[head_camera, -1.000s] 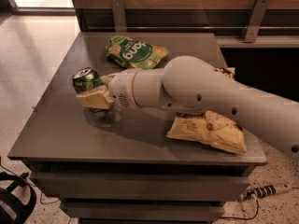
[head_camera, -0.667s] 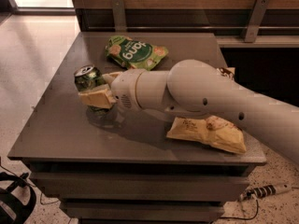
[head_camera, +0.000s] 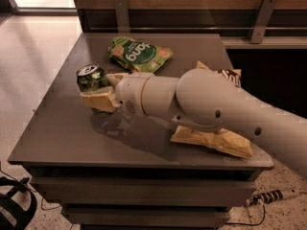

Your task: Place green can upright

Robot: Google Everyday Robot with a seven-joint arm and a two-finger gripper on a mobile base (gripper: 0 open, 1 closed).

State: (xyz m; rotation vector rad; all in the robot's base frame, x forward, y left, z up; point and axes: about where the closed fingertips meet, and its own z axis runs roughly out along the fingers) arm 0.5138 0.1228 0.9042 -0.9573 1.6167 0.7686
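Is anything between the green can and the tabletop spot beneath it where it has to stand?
Nothing visible does. The pincer is shut on the green can just above the table; the green snack bag lies farther back, the yellow bag off to the side.

1. A grey square-topped table (head_camera: pixel 57 143) stands beneath the gripper (head_camera: pixel 100 92), which is over its left side.
2. A flat green snack bag (head_camera: pixel 139 55) lies just beyond the gripper.
3. A crumpled yellow snack bag (head_camera: pixel 216 140) lies well to the gripper's right, near the front edge.

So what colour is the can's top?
Silver, on the green can held by the gripper over the table; camera view.
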